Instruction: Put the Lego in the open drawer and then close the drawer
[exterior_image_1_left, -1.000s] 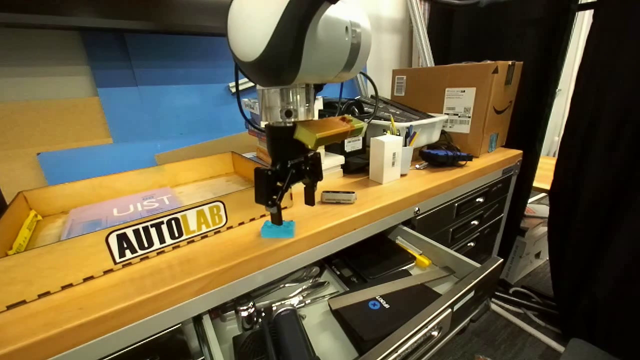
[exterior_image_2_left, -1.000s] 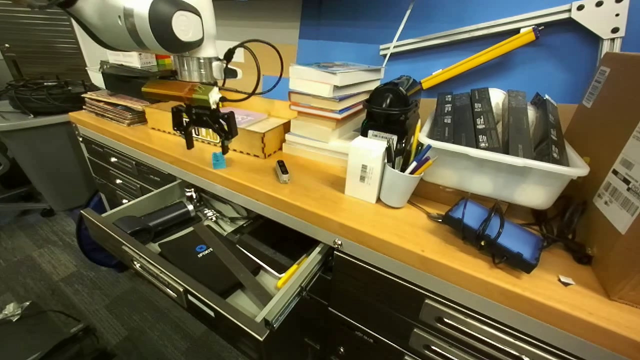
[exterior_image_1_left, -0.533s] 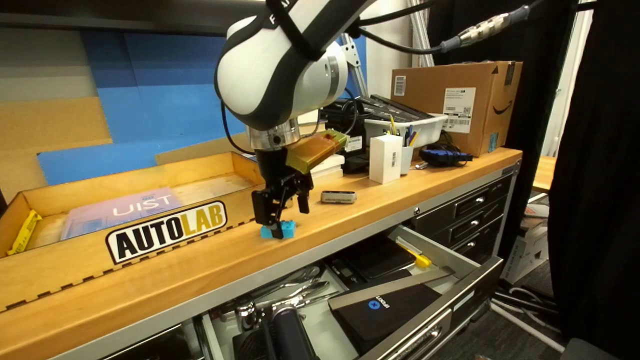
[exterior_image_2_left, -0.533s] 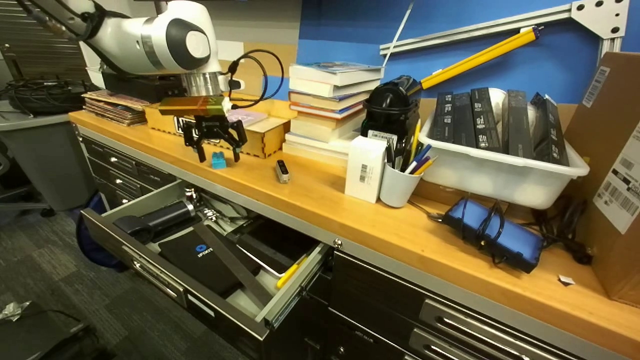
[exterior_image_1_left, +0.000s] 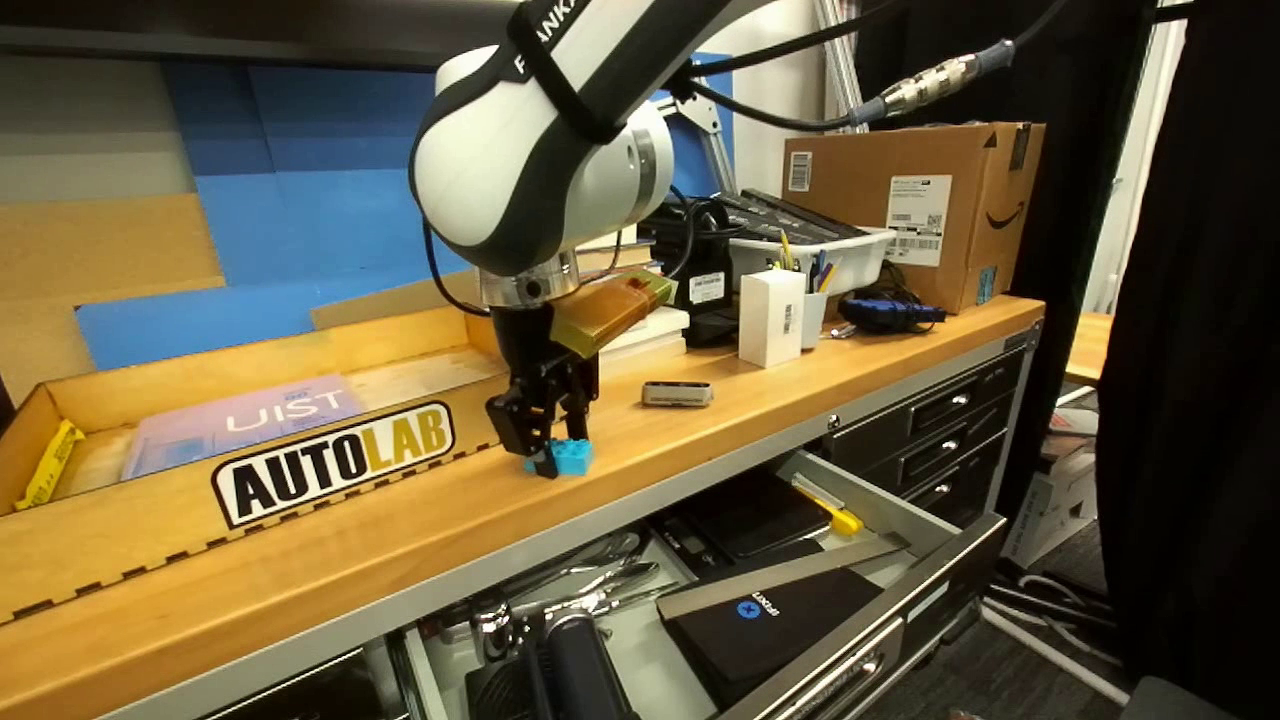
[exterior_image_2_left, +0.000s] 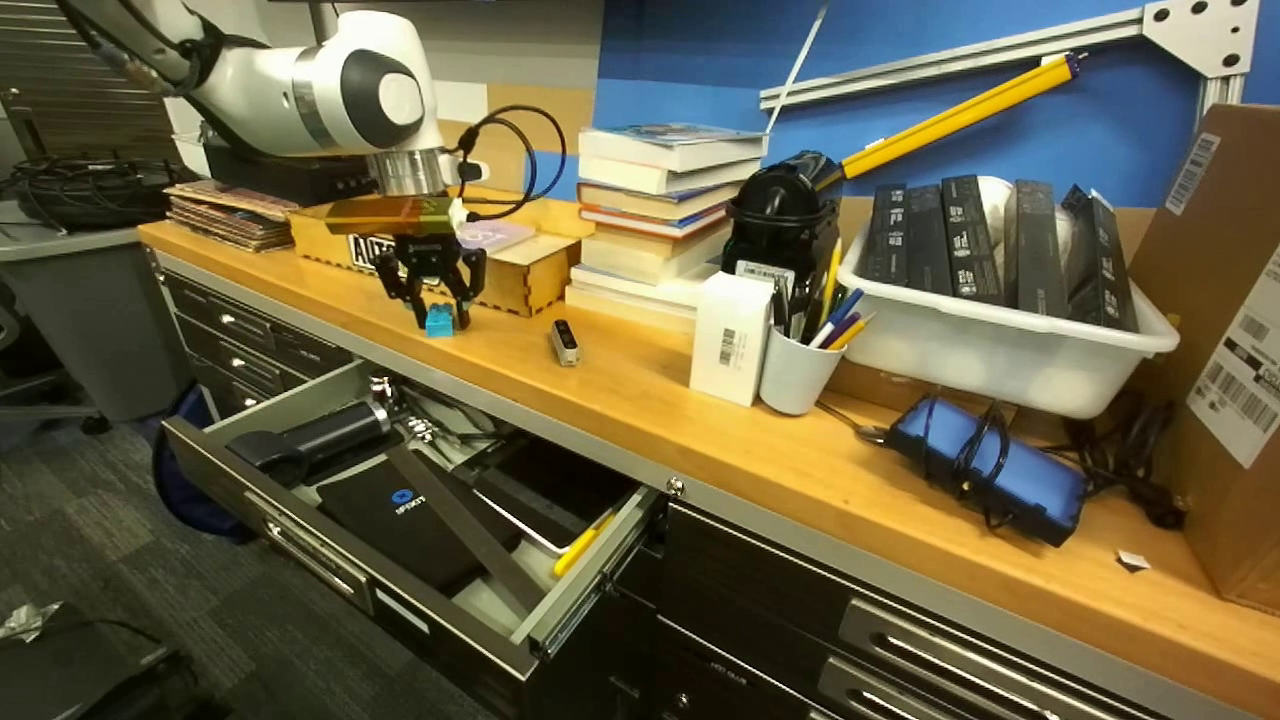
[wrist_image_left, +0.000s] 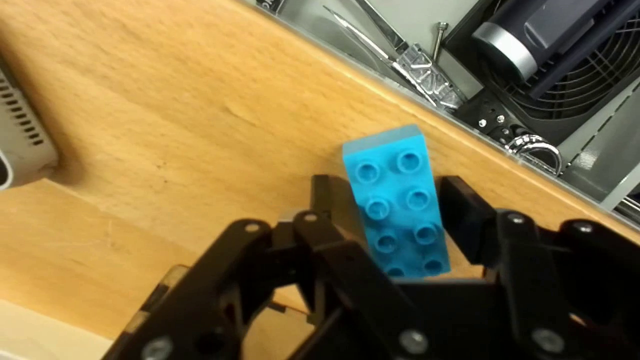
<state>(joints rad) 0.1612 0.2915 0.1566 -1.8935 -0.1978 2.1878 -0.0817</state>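
Lego (wrist_image_left: 395, 210), long axis aslant worktop edge (wrist_image_left: 380, 94)

Worktop (wrist_image_left: 200, 125) bright; shadow (wrist_image_left: 345, 202) beside Lego (wrist_image_left: 400, 205), hand (wrist_image_left: 387, 202) blurred in wrist view; floor (exterior_image_2_left: 90, 490) dim.

"AUTOLAB" marks the left tray (exterior_image_1_left: 150, 520), "UIST" its purple sheet (exterior_image_1_left: 200, 432), "IFIXIT" a black case (exterior_image_1_left: 800, 625) in the drawer (exterior_image_1_left: 885, 515), part-covered "FRANKA" the arm (exterior_image_1_left: 500, 180).

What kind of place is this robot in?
Probably a robot lab: a wooden box says AUTOLAB, a robot arm reaches over the long bench, and the open drawer holds what look like tools.
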